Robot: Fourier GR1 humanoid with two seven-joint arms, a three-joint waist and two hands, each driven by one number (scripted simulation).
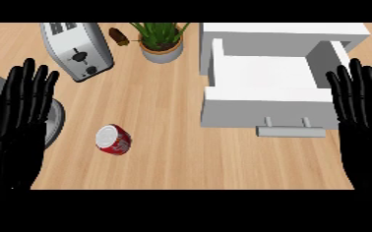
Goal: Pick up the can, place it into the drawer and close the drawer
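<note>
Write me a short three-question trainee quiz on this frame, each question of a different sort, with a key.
1. True or false: the white drawer stands pulled open, with nothing seen inside it.
2. Multiple choice: the red can is (A) inside the drawer, (B) on the wooden counter left of the drawer, (C) held in the right robot hand.
3. Fill in: behind the can, at the far left of the counter, stands a silver ____, with a potted plant to its right.

Key: 1 true. 2 B; both the left robot hand and the right one rest open at the view's edges, holding nothing. 3 toaster.
</note>
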